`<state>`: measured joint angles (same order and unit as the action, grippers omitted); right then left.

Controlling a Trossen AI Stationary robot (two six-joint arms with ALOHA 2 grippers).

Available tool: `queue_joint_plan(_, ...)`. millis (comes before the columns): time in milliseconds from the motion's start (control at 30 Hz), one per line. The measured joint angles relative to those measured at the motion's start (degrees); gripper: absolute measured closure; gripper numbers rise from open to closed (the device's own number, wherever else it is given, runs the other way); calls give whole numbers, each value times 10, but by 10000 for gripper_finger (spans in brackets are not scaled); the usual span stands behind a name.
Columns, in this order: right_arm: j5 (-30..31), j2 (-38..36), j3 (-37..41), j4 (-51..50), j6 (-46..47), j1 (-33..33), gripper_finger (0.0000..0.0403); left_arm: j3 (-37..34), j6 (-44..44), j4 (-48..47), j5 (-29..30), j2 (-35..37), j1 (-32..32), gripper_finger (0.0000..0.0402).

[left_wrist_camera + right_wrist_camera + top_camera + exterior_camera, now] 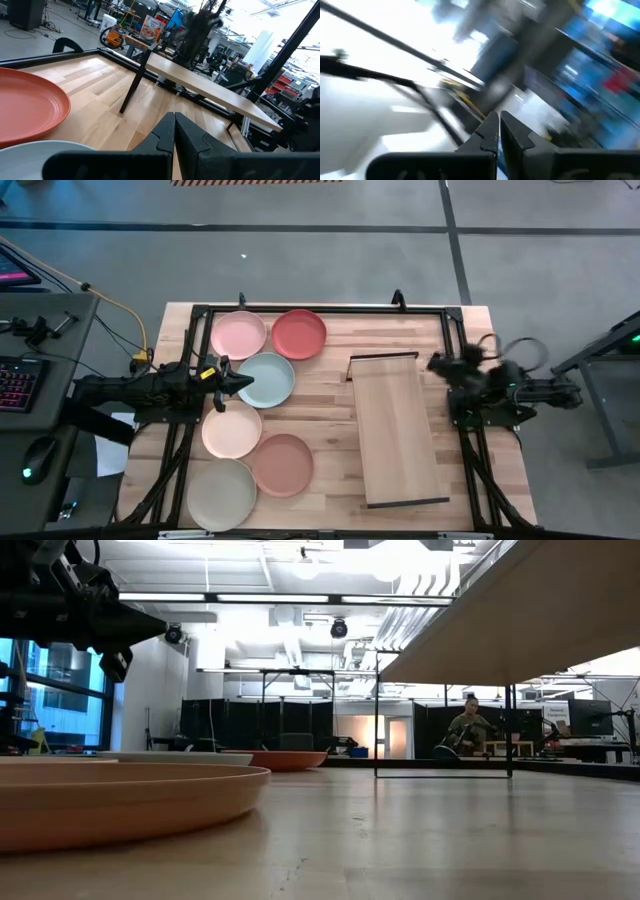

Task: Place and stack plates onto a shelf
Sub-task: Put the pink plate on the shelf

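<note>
Overhead: wooden tabletop point(330, 345) (grey floor point(300, 270) around), shelf point(395, 425) on it.

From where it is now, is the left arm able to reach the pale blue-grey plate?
Probably yes. The left gripper is shut and sits at the edge of the pale blue-grey plate, with nothing between them. The peach plate and pink plate lie to the sides, not in the way.

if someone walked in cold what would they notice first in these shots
Six plates cluster on the table's left side: pink, red, blue-grey, peach, terracotta and sage. To their right the shelf stands bare. The left gripper, fingers shut, hovers over the blue-grey plate's edge; the right gripper, also shut, moves quickly beside the shelf's far end.
</note>
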<state>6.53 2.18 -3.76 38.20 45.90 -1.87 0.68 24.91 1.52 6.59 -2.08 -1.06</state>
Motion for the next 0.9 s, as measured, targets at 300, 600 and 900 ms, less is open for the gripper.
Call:
queue_joint_plan(300, 15, 150, -261, -340, -243, 0, 402, 0, 0, 0, 0, 0, 0, 401)
queue_joint_plan(600, 13, 330, -349, -403, -245, 0, 402, 0, 0, 0, 0, 0, 0, 402)
queue_joint_plan(900, 27, 434, -385, -399, -191, 0, 402, 0, 0, 0, 0, 0, 0, 401)
